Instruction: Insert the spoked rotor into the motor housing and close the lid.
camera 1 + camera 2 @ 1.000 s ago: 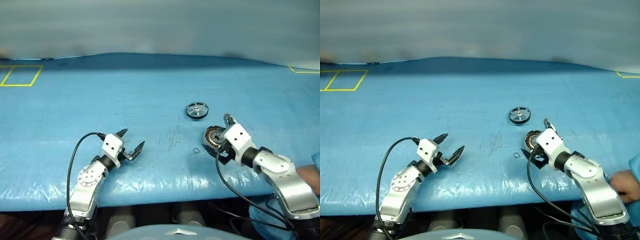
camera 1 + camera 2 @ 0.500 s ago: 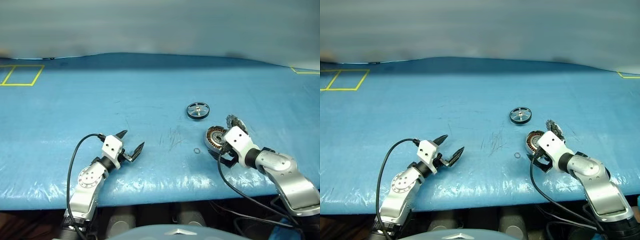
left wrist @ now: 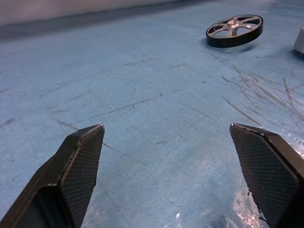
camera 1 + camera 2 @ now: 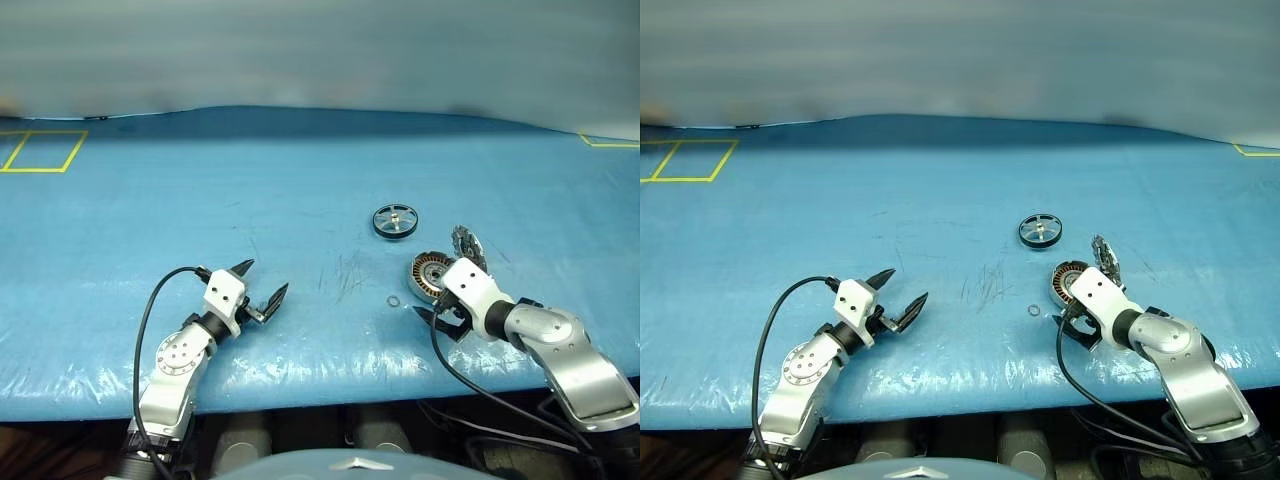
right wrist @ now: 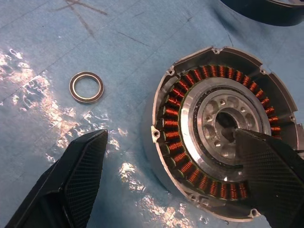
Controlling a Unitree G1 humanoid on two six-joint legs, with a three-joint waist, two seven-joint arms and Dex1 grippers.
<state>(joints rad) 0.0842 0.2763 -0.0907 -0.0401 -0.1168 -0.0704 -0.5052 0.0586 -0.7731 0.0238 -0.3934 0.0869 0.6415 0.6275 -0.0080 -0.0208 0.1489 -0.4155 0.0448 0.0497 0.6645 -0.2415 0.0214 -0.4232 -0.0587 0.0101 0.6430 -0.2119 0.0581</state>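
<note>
The motor housing (image 5: 223, 133) lies open, copper windings ringing its silver hub; both the left gripper (image 4: 262, 283) and right gripper (image 5: 175, 183) gape empty.

Even bright overhead light; glare patches on blue surface (image 4: 300, 200) near front edge and around ring (image 5: 86, 87); far background blurred; shadows short, soft.

Head pair looks down over table (image 4: 200, 200); wrist cameras hover close above it.
</note>
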